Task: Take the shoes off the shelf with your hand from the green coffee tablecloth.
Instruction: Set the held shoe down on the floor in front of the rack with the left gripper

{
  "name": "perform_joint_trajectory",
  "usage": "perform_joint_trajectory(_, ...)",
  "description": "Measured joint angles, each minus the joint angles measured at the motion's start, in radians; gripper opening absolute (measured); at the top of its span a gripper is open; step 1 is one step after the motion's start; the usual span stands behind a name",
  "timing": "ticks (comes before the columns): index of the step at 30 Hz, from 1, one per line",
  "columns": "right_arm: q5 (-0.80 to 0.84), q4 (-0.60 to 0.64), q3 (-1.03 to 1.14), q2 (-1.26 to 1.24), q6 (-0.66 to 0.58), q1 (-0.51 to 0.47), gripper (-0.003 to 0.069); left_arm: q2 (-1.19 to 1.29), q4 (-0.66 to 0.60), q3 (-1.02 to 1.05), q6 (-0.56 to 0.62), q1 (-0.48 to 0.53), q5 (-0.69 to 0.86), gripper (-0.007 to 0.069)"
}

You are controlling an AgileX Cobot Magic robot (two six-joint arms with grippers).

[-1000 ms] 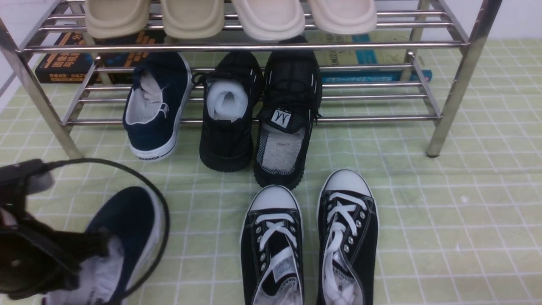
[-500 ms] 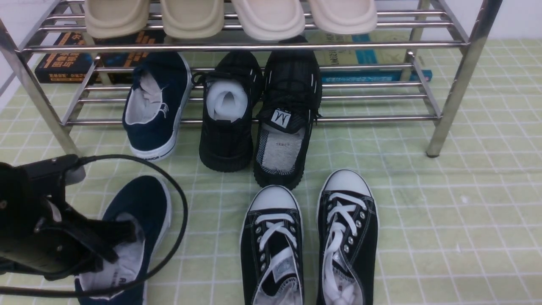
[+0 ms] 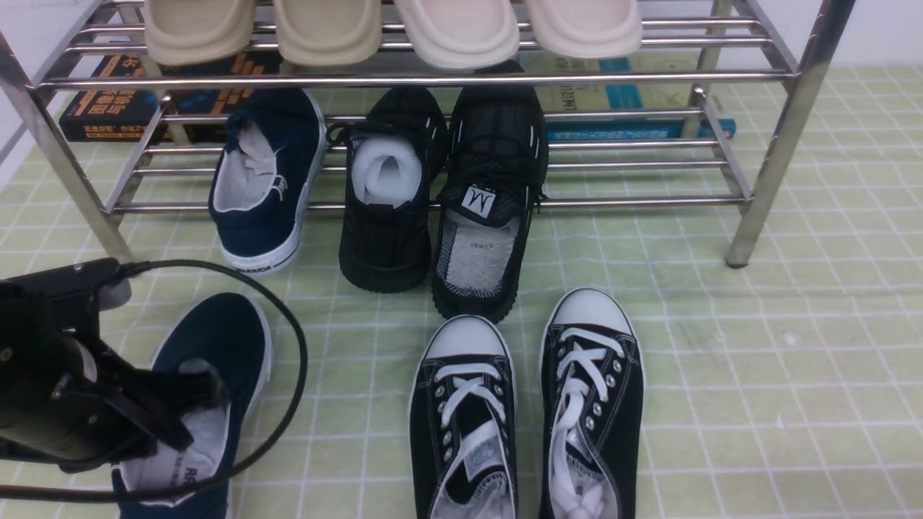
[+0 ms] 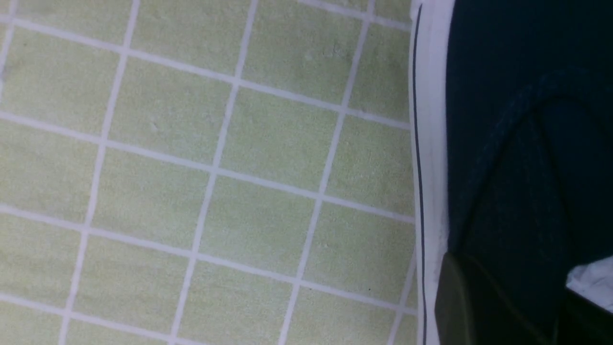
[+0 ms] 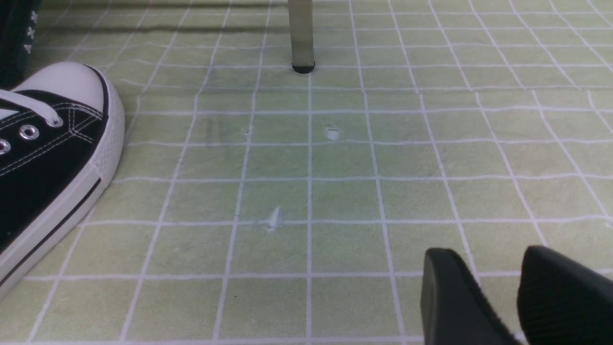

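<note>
- The left gripper [image 3: 205, 389] has its jaws nearly together, pinching the side wall of one navy shoe [image 3: 216, 335], with one finger inside the opening.
- That shoe is off the rack [image 3: 433, 78], at the green cloth [image 3: 721, 360] in front.
- The other navy shoe [image 3: 263, 180] lies on the lower tier.
- The right gripper [image 5: 493, 268] has its jaws spread over bare cloth.

Staged home entryway corner: steel rack [image 3: 649, 75] of slippers [image 3: 328, 32] and lace-up sneakers [image 3: 461, 404], books [image 3: 108, 108], green grid tablecloth [image 3: 757, 375].
</note>
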Motion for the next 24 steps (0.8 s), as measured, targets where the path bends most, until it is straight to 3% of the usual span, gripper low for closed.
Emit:
perform_joint_trajectory(5,0.0,0.0,0.0,0.0,0.0,0.0,0.0237,0.0,0.0,0.0,0.0,0.0,0.002,0.0092)
perform_joint_trajectory(14,0.0,0.0,0.0,0.0,0.0,0.0,0.0237,-0.006,0.003,-0.001,0.0,0.0,0.054,0.0356)
perform_joint_trajectory(18,0.0,0.0,0.0,0.0,0.0,0.0,0.0237,-0.029,0.011,-0.021,0.0,0.0,0.085,0.0399)
perform_joint_trajectory(24,0.0,0.0,0.0,0.0,0.0,0.0,0.0237,-0.061,0.039,-0.14,-0.005,0.0,0.149,0.0405)
